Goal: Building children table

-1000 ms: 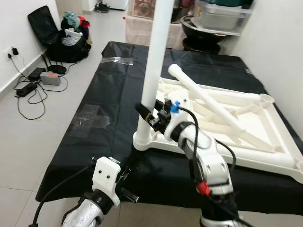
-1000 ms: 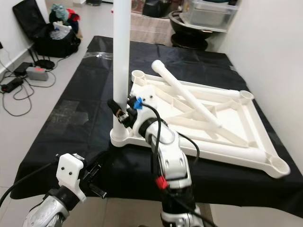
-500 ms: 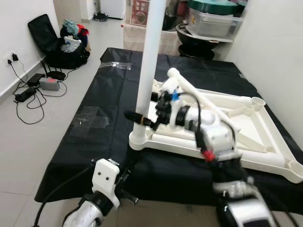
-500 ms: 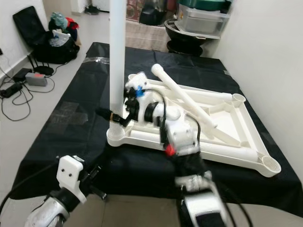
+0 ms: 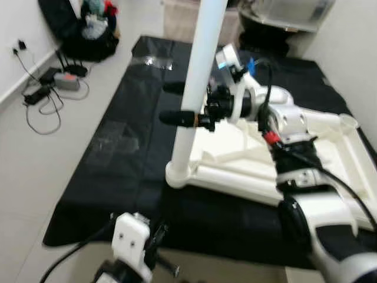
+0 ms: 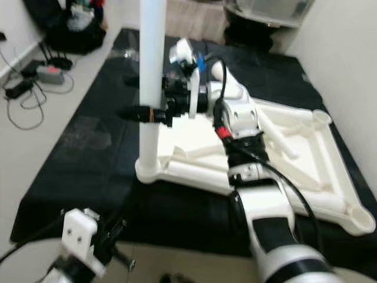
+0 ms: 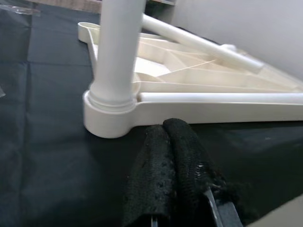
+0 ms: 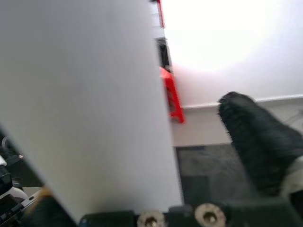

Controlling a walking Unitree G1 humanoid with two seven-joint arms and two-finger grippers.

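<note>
Table leg (image 5: 200, 71), a smooth, stiff, likely light plastic tube (probably slippery), stands in the tabletop's corner socket (image 5: 179, 172), the right tool (image 5: 177, 103) straddling it mid-height, fingers apart.

White table leg (image 5: 200, 82), black cloth (image 5: 129, 147)
</note>
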